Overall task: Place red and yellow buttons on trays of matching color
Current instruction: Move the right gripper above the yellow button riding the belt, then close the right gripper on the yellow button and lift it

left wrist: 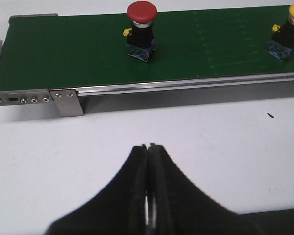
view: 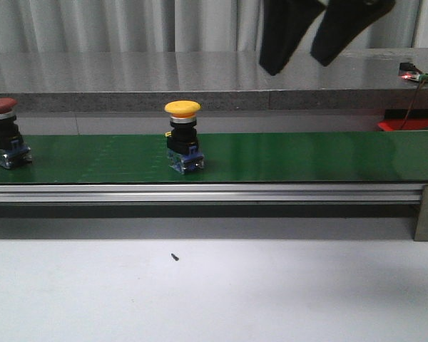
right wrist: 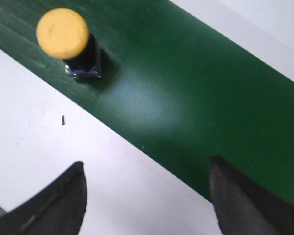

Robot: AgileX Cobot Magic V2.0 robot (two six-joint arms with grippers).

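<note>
R claw (view: 327, 39) spread wide, raised over belt (view: 307, 157), L claw (left wrist: 149, 161) pressed together above table (left wrist: 210, 147)

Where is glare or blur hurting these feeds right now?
Right wrist view: a pale glare patch washes the green belt beside the yellow button; the right gripper's fingers are soft, out of focus. Front view: grainy overall, belt sheen right of that button. Left wrist view: fairly sharp; red button clear.

Belt (view: 307, 157) bare right of yellow button (view: 182, 135); red button (view: 3, 133) stands well apart at left edge.
</note>
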